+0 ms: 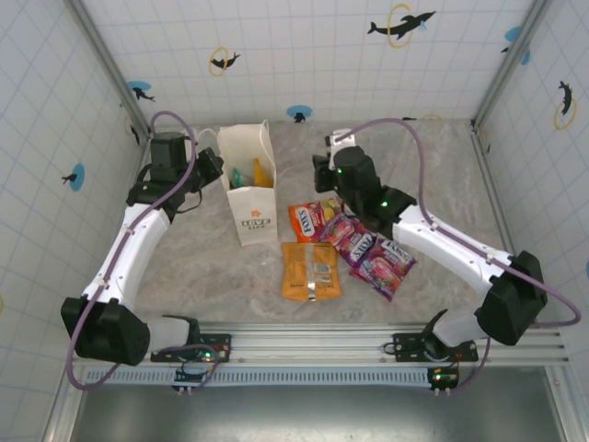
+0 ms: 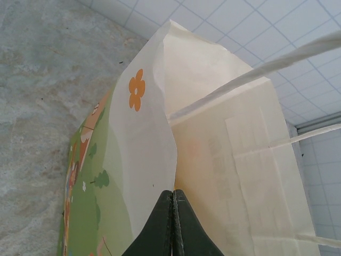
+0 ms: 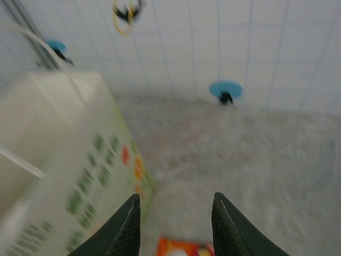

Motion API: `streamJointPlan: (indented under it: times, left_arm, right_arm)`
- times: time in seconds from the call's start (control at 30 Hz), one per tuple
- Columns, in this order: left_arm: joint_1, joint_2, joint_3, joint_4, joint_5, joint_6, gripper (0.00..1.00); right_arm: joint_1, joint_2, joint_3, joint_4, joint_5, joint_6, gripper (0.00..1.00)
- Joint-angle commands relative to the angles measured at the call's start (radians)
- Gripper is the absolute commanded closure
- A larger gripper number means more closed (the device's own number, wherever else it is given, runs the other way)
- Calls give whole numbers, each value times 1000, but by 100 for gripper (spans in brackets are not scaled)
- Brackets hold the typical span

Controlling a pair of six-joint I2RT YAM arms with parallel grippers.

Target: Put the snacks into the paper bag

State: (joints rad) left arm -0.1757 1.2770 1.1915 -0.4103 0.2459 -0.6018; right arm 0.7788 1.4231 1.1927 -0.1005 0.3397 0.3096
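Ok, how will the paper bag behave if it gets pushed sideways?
Probably tippy: the paper bag stands tall on a narrow base. Its thin wall looks creased, so it would likely buckle rather than push back. The left claw, pinched on its rim, should steady it somewhat.

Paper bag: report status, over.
Left tool shut on paper bag rim. Right tool open, empty. Snacks mostly on table, some inside. Nothing blocking the bag's mouth.
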Motion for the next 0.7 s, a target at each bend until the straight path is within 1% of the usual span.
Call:
streamJointPlan:
  times: [0.0, 0.1, 0.2, 0.27, 0.37, 0.5, 0.67]
  left_arm:
    - [1, -7, -10, -8, -6, 26, 94]
    - [0, -16, -17, -7, -15, 24, 94]
    - [1, -20, -30, 1, -16, 15, 94]
    - [0, -18, -33, -1, -14, 13, 94]
    - [1, -19, -33, -8, -13, 13, 94]
    - [1, -25, -30, -21, -16, 16, 94]
    - [1, -28, -30, -23, -26, 16, 94]
  right_arm:
    - [-1, -19, -49, -297, -58, 32, 59]
    - [43, -25, -101, -416, 27, 16, 55]
    - [100, -12, -134, -517, 101, 25, 45]
    - [123, 22, -123, -606, 129, 51, 44]
    - [154, 70, -105, -692, 182, 91, 41]
    - [203, 109, -125, -696, 230, 127, 39]
    - [242, 154, -137, -655, 270, 152, 35]
